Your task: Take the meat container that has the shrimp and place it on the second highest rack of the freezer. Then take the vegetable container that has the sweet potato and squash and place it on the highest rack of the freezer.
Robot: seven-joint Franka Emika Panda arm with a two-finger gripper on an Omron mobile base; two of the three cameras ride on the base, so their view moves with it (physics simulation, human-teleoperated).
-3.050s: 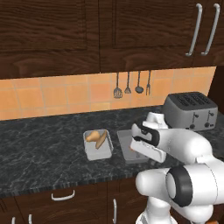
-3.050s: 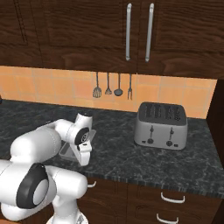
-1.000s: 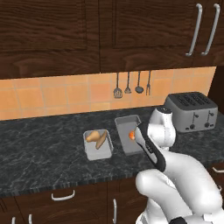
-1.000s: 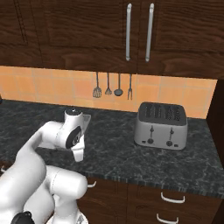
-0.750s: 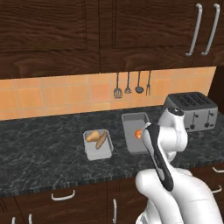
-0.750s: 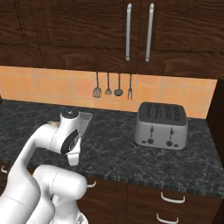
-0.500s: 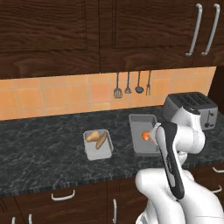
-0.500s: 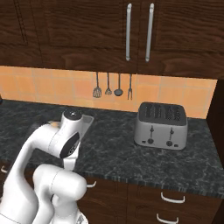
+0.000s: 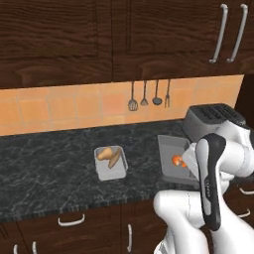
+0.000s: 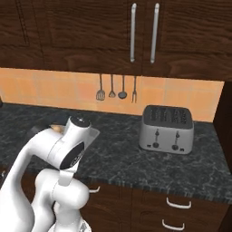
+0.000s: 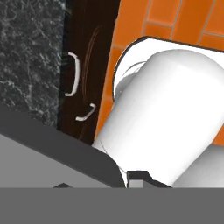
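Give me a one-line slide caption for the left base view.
Grey tray with the shrimp raised beside the toaster; second tray holding sweet potato and squash sits on the dark counter.

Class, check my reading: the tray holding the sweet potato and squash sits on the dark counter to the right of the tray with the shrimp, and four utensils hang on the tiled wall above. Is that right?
Not quite. In the left base view the tray with the sweet potato and squash sits to the left of the shrimp tray, not the right. Only the sweet potato and squash tray is on the dark counter, and four utensils do hang on the tiled wall.

no readable text, labels, brands, numbers or signs on anything in these views
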